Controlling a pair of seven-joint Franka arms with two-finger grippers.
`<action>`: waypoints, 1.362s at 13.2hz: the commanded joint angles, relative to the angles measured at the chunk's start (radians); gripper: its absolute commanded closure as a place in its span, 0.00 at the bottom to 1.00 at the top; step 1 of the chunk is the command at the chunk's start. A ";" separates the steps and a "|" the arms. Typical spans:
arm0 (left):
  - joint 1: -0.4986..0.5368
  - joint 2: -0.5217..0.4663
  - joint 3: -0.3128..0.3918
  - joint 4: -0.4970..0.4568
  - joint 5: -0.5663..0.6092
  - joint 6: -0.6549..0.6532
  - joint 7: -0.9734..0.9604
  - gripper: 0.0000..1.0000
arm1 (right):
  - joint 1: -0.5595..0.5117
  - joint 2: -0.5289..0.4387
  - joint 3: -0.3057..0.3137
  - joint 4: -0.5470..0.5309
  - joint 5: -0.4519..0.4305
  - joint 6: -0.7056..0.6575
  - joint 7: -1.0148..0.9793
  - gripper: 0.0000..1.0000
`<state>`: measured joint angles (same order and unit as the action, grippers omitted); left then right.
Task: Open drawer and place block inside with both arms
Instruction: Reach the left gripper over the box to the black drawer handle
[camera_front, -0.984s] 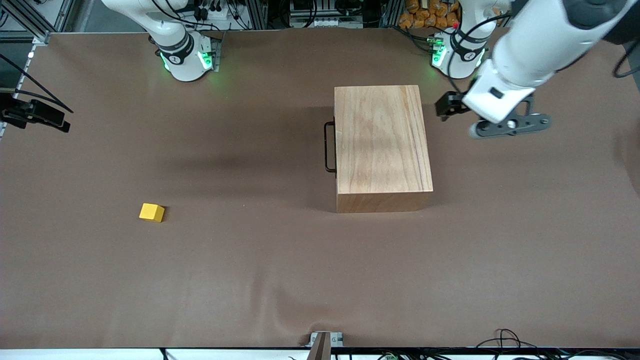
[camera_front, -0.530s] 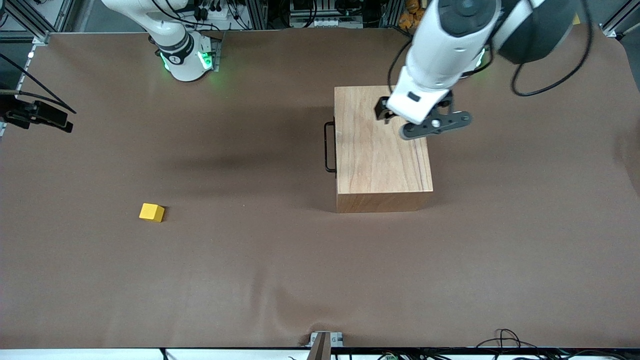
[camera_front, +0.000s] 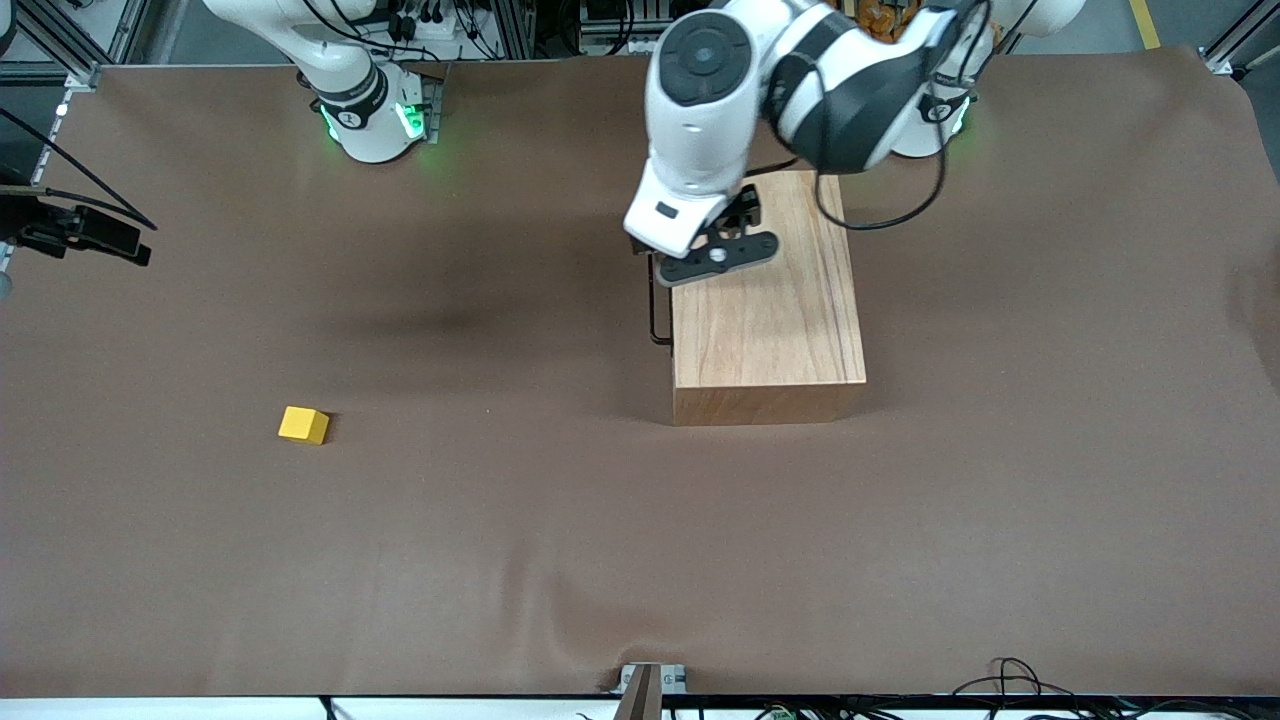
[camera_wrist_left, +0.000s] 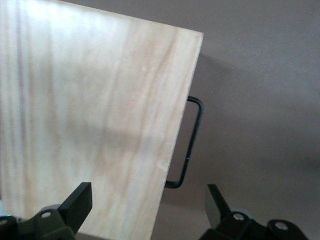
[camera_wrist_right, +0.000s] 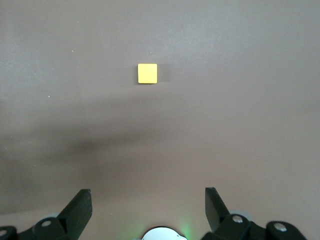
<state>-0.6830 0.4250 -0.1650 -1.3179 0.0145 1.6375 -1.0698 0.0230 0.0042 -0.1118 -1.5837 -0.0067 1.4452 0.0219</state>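
In the front view, upper centre, we see the left gripper over the black loop handle of the closed drawer in the big light-wood box; the small yellow block lies lower left on the brown counter.

The left wrist view shows its fingers wide apart, empty.

In the right wrist view, the right gripper hangs spread, empty, away from the block.

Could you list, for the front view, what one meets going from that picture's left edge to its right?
Yellow block → right arm's base → drawer handle → left gripper, open over the handle edge of the wooden box → wooden box.
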 joint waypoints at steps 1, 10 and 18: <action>-0.044 0.063 0.021 0.052 0.036 0.036 -0.044 0.00 | -0.017 -0.030 0.006 -0.033 -0.010 0.017 0.001 0.00; -0.156 0.199 0.030 0.051 0.137 0.192 -0.141 0.00 | -0.043 0.023 0.009 -0.035 0.001 0.193 -0.003 0.00; -0.175 0.270 0.025 0.040 0.206 0.205 -0.085 0.00 | -0.047 0.195 0.011 -0.024 0.004 0.495 -0.002 0.00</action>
<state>-0.8461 0.6891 -0.1453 -1.2961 0.1969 1.8455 -1.1687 -0.0169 0.1502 -0.1051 -1.6215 -0.0061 1.8668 0.0199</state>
